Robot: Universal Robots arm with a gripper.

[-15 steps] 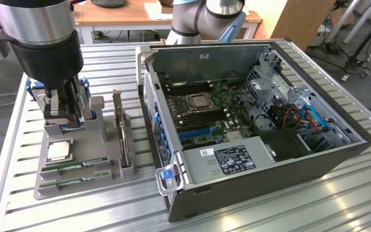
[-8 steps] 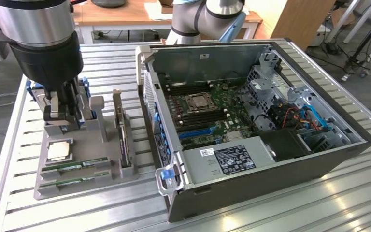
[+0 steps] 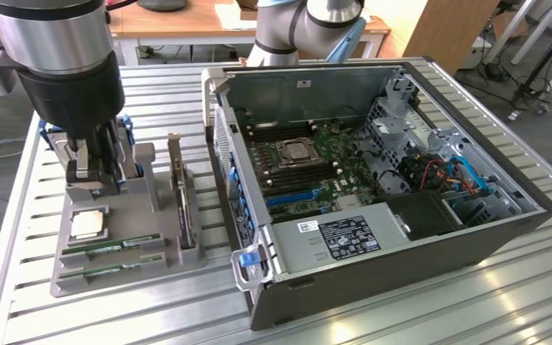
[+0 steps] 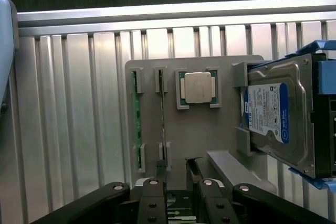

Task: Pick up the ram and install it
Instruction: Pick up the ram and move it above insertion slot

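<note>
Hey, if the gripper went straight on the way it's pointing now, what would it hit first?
Probably the grey tray, close to the end of the ram stick standing in it. The open gripper points down there, but its height above the tray is unclear.

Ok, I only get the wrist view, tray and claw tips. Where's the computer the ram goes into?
Observer: The computer case lies open on the exterior view's right of the tray.
Operator: Anything standing between them?
Observer: An upright expansion card, in the tray's side nearest the case.
Operator: Is the claw touching a ram?
Observer: No, the claw hangs apart from both ram sticks, which lie in the tray.
</note>
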